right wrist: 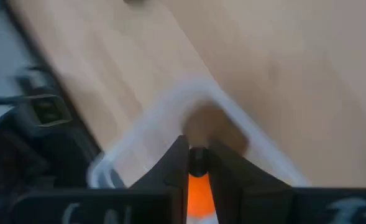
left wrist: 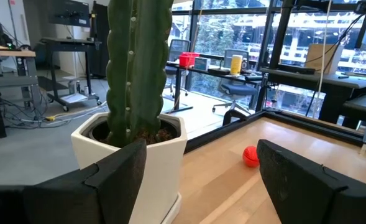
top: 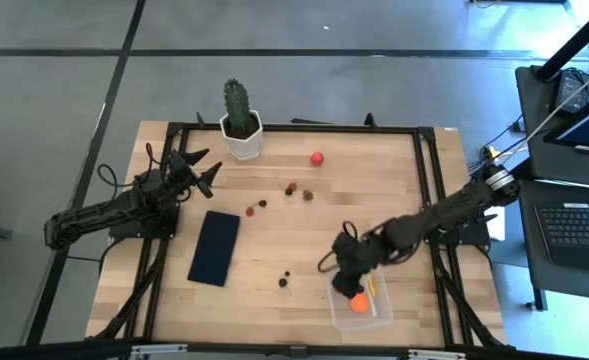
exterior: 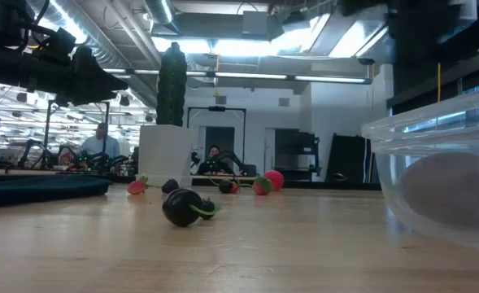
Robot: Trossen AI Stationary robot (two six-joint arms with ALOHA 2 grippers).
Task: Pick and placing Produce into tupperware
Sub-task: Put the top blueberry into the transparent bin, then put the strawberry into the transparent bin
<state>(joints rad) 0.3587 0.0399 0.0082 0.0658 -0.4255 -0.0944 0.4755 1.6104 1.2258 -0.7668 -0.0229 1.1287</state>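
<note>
The clear tupperware (top: 362,305) sits near the table's near-right corner, with the orange ball (top: 359,305) and the thin yellow piece (top: 372,289) inside. My right gripper (top: 346,284) hangs over its far-left rim, shut on a small dark berry (right wrist: 197,160). The red ball (top: 317,158) lies toward the far edge. Dark berry bits lie mid-table (top: 290,188) and near the tupperware (top: 283,277). My left gripper (top: 206,172) is open, waiting beside the cactus pot at far left. My right gripper pinches the small dark berry (right wrist: 197,160) between its two fingertips (right wrist: 178,155), pointing down over the tupperware's corner (right wrist: 198,96). The berry is lifted clear. Orange shows in the gap behind it.
A green cactus in a white pot (top: 240,122) stands at the far edge, close to my left gripper. A flat dark navy rectangle (top: 214,247) lies left of centre. In the low view a dark berry with a green stem (exterior: 187,207) lies in front. A black frame (top: 414,130) borders the table.
</note>
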